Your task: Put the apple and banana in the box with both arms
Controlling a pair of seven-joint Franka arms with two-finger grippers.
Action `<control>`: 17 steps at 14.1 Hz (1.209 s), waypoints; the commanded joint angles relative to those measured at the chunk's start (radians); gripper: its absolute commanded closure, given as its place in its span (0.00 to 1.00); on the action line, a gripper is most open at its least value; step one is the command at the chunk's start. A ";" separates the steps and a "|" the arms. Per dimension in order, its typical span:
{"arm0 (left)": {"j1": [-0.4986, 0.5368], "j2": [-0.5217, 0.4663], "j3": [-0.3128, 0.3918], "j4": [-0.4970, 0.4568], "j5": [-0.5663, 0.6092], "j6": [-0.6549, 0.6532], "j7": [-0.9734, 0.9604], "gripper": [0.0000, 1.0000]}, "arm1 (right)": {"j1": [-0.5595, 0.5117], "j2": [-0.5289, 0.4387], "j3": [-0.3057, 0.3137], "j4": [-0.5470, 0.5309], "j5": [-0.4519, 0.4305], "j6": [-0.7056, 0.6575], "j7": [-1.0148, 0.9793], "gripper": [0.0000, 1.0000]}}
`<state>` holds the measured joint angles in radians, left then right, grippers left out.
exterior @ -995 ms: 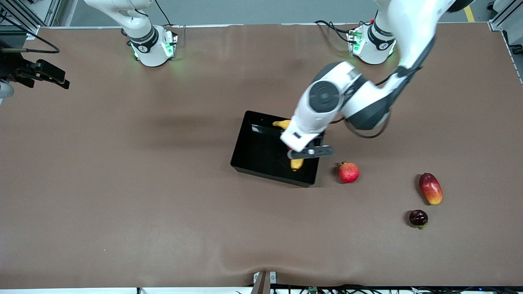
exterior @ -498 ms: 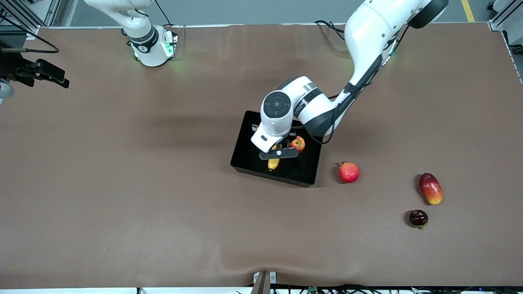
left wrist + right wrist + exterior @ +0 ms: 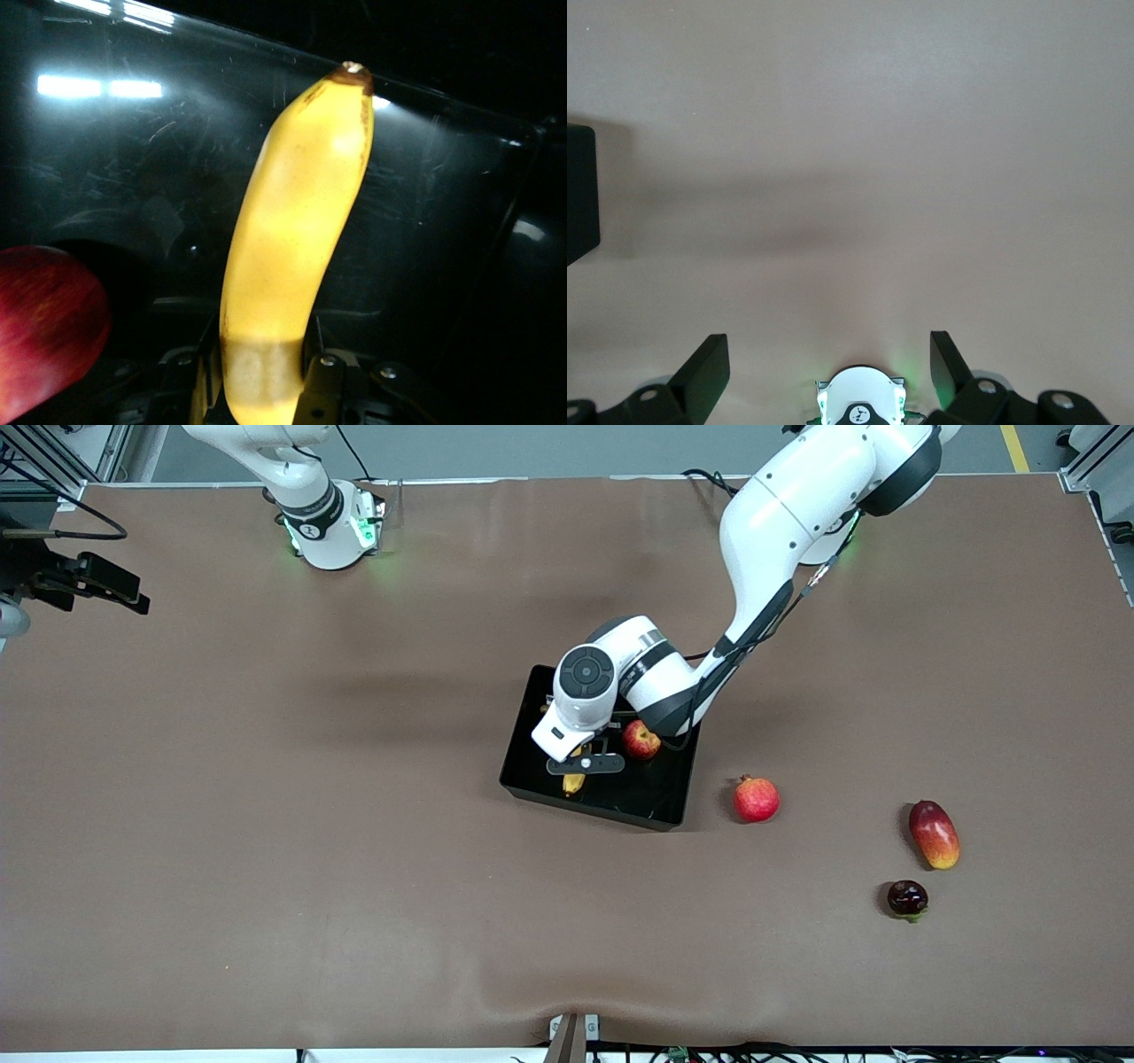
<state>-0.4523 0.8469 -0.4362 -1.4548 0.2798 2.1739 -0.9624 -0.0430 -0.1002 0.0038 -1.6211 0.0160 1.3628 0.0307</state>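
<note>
Yellow and curved, the long banana (image 3: 292, 239) hung lengthwise in the left hand (image 3: 580, 764), closed on its middle, low over the glossy black plastic box (image 3: 532, 757). The small red apple (image 3: 640, 740) already lay inside, beside it. The right hand (image 3: 828, 372) waited wide open and empty over bare surface.

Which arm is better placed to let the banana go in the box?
Left. The left gripper is over the box, shut on the banana beside the apple. The right gripper waits open, away from it.
</note>
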 commanded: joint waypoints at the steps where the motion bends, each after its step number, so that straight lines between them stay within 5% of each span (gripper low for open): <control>1: -0.005 -0.028 0.014 0.031 0.042 -0.006 0.004 0.00 | -0.009 -0.003 0.007 -0.002 -0.013 -0.007 0.000 0.00; 3: 0.029 -0.110 0.016 0.031 0.058 -0.028 0.010 0.00 | -0.009 -0.001 0.007 -0.002 -0.013 -0.007 0.000 0.00; 9: 0.363 -0.452 0.005 0.030 0.041 -0.296 0.259 0.00 | -0.009 -0.001 0.007 0.000 -0.013 -0.007 0.000 0.00; 17: 0.625 -0.707 0.007 0.028 -0.097 -0.540 0.641 0.00 | -0.006 -0.001 0.007 0.000 -0.013 -0.014 0.000 0.00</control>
<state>0.1165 0.2171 -0.4251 -1.3826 0.2301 1.6706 -0.4144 -0.0432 -0.0987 0.0046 -1.6224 0.0160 1.3576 0.0307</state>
